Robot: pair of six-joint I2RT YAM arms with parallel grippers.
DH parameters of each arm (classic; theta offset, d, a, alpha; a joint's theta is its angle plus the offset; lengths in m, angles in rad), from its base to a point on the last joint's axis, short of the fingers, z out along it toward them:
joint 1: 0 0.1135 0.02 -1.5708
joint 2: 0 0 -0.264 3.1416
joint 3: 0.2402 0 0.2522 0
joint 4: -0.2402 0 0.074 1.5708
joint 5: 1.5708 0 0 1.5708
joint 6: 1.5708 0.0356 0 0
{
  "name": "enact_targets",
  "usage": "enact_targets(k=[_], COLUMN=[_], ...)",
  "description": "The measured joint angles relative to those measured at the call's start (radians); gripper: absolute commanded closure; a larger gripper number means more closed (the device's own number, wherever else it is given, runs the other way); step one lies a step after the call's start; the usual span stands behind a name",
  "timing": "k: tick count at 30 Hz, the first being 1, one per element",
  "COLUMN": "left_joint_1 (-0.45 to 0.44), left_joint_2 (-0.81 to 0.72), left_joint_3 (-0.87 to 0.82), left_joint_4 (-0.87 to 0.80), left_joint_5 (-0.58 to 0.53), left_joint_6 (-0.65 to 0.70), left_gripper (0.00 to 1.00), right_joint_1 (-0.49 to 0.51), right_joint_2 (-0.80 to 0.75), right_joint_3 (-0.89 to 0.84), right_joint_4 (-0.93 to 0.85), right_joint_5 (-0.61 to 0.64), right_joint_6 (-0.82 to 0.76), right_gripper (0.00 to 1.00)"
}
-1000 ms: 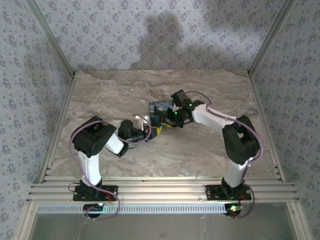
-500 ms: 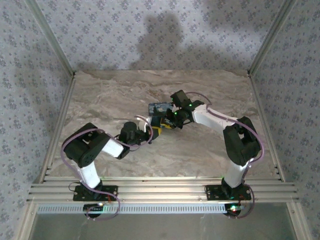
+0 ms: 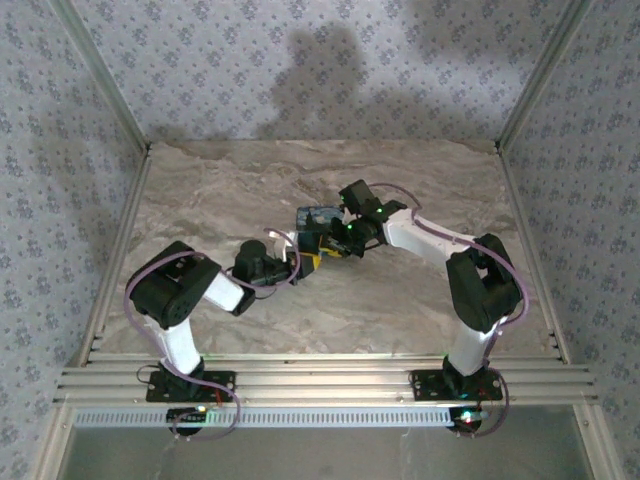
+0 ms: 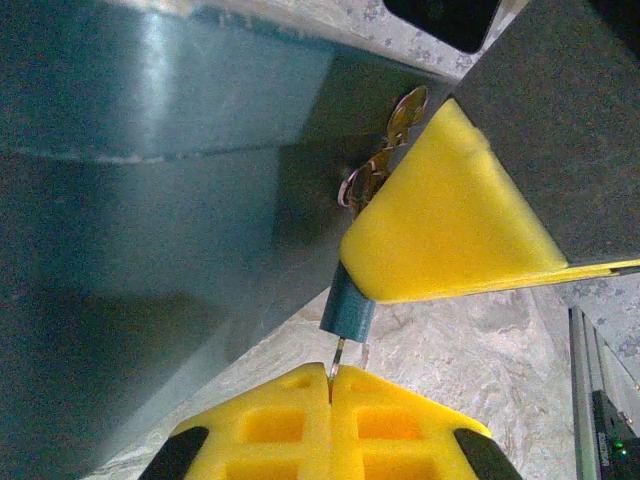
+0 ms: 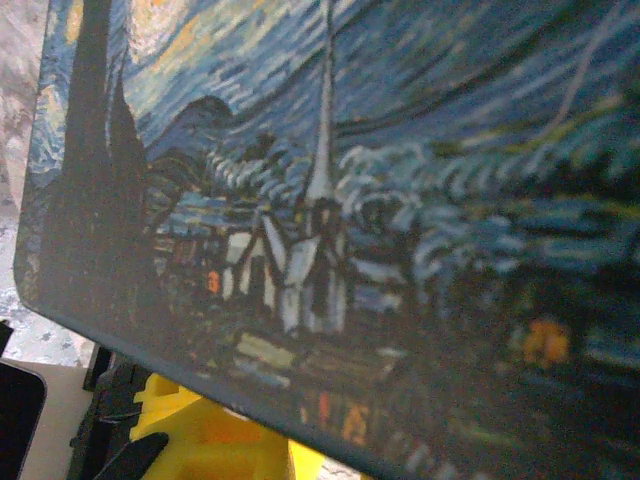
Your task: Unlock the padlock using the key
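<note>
The tiny dark-blue padlock [image 4: 348,305] pokes out from under a yellow pad [image 4: 450,220] of my right gripper [image 3: 322,245], which looks shut on it. A thin pale key [image 4: 338,356] runs from the padlock's bottom face down into my left gripper [image 4: 331,385], whose yellow pads are pressed shut on it. In the top view my left gripper [image 3: 302,263] meets the right one beside the tin. In the right wrist view the right gripper's yellow pads [image 5: 200,440] show under the tin's edge, and the padlock is hidden there.
The blue starry-night tin [image 3: 315,215] stands right against both grippers; its plain side [image 4: 150,200] and its painted lid [image 5: 400,200] are close to the wrist cameras. The tin's brass clasp is by the padlock. Marble tabletop [image 3: 220,190] lies around.
The left arm's elbow swung out to the left and lower, then eased slightly back. Its gripper stayed at the padlock. The right arm barely moved.
</note>
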Motion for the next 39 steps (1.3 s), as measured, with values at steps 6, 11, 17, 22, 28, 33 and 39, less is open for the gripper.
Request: enact_targets(k=[6, 11, 17, 22, 28, 33, 39], left_joint_1=[-0.074, -0.137, -0.162, -0.193, -0.227, -0.271, -0.291], left_joint_2=[-0.039, -0.042, -0.042, -0.046, -0.053, -0.074, -0.087], left_joint_3=[-0.018, -0.059, -0.069, -0.069, -0.069, -0.07, -0.077], left_joint_4=[-0.036, -0.063, -0.094, -0.104, -0.135, -0.182, -0.19], left_joint_5=[-0.106, -0.2, -0.285, -0.33, -0.364, -0.408, -0.42], left_joint_6=[0.081, 0.127, 0.169, 0.189, 0.187, 0.177, 0.142], left_gripper=[1.0, 1.0, 1.0, 1.0, 1.0, 1.0, 1.0], right_joint_1=[0.042, 0.076, 0.109, 0.124, 0.174, 0.195, 0.2], right_joint_2=[-0.013, -0.042, -0.147, -0.267, -0.341, -0.346, -0.327], right_joint_3=[-0.053, -0.141, -0.226, -0.34, -0.5, -0.595, -0.627], right_joint_4=[0.012, 0.041, 0.08, 0.179, 0.323, 0.446, 0.572], right_joint_5=[0.04, 0.071, 0.143, 0.249, 0.36, 0.411, 0.425], right_joint_6=[0.018, 0.053, 0.099, 0.161, 0.26, 0.34, 0.394], right_gripper=[0.62, 0.43, 0.34, 0.33, 0.38, 0.41, 0.38])
